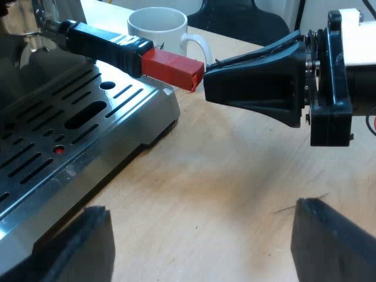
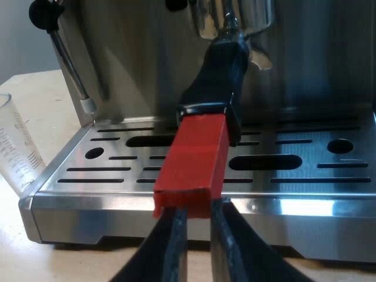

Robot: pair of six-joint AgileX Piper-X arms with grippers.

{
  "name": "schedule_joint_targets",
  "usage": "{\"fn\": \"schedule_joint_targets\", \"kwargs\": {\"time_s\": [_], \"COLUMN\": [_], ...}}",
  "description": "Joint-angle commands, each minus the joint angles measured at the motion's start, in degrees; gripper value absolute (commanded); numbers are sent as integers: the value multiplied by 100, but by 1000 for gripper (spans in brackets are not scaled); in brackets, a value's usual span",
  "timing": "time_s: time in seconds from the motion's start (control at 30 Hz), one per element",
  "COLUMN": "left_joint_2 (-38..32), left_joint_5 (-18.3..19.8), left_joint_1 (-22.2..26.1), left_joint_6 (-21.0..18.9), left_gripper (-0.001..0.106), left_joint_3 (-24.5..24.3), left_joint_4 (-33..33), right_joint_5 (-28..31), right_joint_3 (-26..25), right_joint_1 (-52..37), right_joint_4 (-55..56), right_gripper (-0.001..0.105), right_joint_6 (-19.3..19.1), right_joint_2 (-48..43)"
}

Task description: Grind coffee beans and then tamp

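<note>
The holder (image 2: 235, 14) is locked into the machine's (image 2: 141, 64) front, its handle (image 1: 106, 42) stretched over the drip tray (image 1: 117, 111), with the mug (image 1: 157, 28) beyond. The right gripper (image 2: 198, 220) is held nearly closed, tips set against the red end (image 2: 194, 161) without enclosing it. The left gripper (image 1: 200, 214) is spread wide above the table (image 1: 235, 164).

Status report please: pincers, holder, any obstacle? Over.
Left pincer open, by drip tray. Right pincer at red end of handle. Holder locked in machine. Mug near red end, apart.
</note>
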Motion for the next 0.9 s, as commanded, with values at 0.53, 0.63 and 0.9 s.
{"fn": "schedule_joint_targets", "kwargs": {"time_s": [0.53, 0.63, 0.9], "left_joint_2": [-9, -9, -9], "left_joint_5": [65, 65, 65], "left_joint_1": [-28, -28, -28], "left_joint_6": [-63, -63, -63], "left_gripper": [65, 65, 65], "left_joint_3": [-10, -10, -10], "left_joint_4": [-81, -81, -81], "right_joint_5": [-97, -97, -97], "right_joint_3": [-116, -116, -116], "right_joint_1": [-629, -629, -538], "right_joint_4": [-303, -303, -303], "right_gripper": [13, 13, 13], "right_joint_6": [-118, -115, -115], "right_joint_2": [7, 7, 7]}}
